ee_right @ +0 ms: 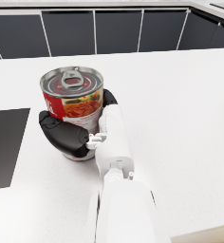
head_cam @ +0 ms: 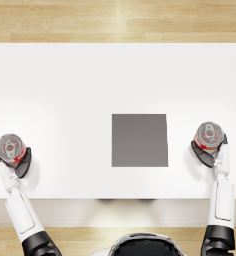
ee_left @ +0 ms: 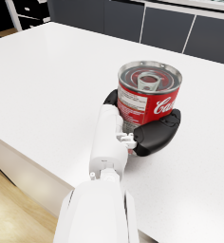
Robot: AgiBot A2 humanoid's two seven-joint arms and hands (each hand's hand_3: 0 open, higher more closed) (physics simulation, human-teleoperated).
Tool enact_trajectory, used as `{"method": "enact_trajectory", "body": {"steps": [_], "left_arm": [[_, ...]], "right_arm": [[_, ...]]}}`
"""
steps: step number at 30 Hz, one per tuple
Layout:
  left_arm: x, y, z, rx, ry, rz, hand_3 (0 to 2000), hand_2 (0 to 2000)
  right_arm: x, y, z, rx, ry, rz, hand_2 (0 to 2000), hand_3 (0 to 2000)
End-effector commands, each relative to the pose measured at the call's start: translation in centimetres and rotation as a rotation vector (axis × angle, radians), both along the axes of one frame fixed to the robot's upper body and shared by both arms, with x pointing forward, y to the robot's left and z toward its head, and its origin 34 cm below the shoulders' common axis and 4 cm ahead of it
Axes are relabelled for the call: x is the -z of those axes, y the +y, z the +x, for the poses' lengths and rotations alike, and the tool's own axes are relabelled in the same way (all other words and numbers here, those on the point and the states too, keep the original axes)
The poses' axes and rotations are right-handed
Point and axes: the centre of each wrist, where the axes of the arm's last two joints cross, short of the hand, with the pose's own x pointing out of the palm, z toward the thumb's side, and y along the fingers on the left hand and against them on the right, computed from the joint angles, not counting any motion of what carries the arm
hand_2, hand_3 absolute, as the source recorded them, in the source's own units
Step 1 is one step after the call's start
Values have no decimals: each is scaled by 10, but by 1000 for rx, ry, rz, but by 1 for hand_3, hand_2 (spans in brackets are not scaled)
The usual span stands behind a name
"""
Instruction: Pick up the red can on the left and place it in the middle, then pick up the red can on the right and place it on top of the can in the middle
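The left red can (head_cam: 10, 147) stands upright on the white table (head_cam: 65, 90) near its left front edge. My left hand (head_cam: 21, 163) wraps around its lower half; in the left wrist view the dark fingers (ee_left: 156, 135) curl round the can (ee_left: 149, 97), with the thumb on the other side. The right red can (head_cam: 209, 135) stands upright at the right. My right hand (head_cam: 206, 154) grips it low in the same way, and the right wrist view shows the fingers (ee_right: 66, 135) pressed to the can (ee_right: 73, 97). Between the cans lies a dark grey square mat (head_cam: 139, 140).
The table's front edge (head_cam: 115, 198) runs just before both forearms. Wooden floor (head_cam: 115, 20) shows beyond the far edge. Dark cabinets (ee_right: 114, 28) stand behind the table in the wrist views.
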Motion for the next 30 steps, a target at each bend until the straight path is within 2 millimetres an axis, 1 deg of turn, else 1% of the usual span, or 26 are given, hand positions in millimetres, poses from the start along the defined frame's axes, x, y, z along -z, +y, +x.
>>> {"method": "enact_trajectory", "body": {"steps": [1,3,6,7,8,9,13,15,17,22,24,25,28,29,30], "left_arm": [[-11,1,4,0,-34,16,1520,2000],[-20,-6,3,15,-72,43,1520,2000],[-48,-36,6,123,-167,115,1520,2000],[-58,-50,8,175,-202,139,1520,2000],[-63,-60,10,214,-219,152,1520,2000],[-70,-75,12,269,-245,169,1520,2000],[-85,-129,24,472,-300,200,1520,2000],[-90,-150,30,545,-320,201,1520,2000],[-97,-171,37,611,-345,198,1520,2000],[-98,-218,55,743,-338,175,1520,2000],[-95,-233,60,783,-320,168,1520,2000],[-91,-241,64,808,-298,169,1520,2000],[-83,-260,68,864,-262,169,1520,2000],[-81,-271,70,897,-249,173,1520,2000],[-79,-277,71,914,-272,176,1520,2000]], "right_arm": [[-14,-3,4,15,-53,1,2000,1520],[-20,-1,4,-5,-80,0,2000,1520],[-50,8,2,-60,-195,-22,2000,1520],[-63,14,0,-83,-245,-34,2000,1520],[-67,17,1,-93,-261,-37,2000,1520],[-74,22,1,-120,-286,-43,2000,1520],[-106,39,-3,-198,-401,-67,2000,1520],[-119,45,-4,-218,-449,-74,2000,1520],[-130,55,-6,-263,-492,-82,2000,1520],[-136,68,-4,-327,-518,-81,2000,1520],[-138,72,-5,-344,-528,-81,2000,1520],[-142,74,-7,-351,-546,-83,2000,1520],[-148,78,-9,-362,-571,-82,2000,1520],[-151,79,-8,-363,-580,-80,2000,1520],[-151,79,-8,-362,-581,-79,2000,1520]]}}
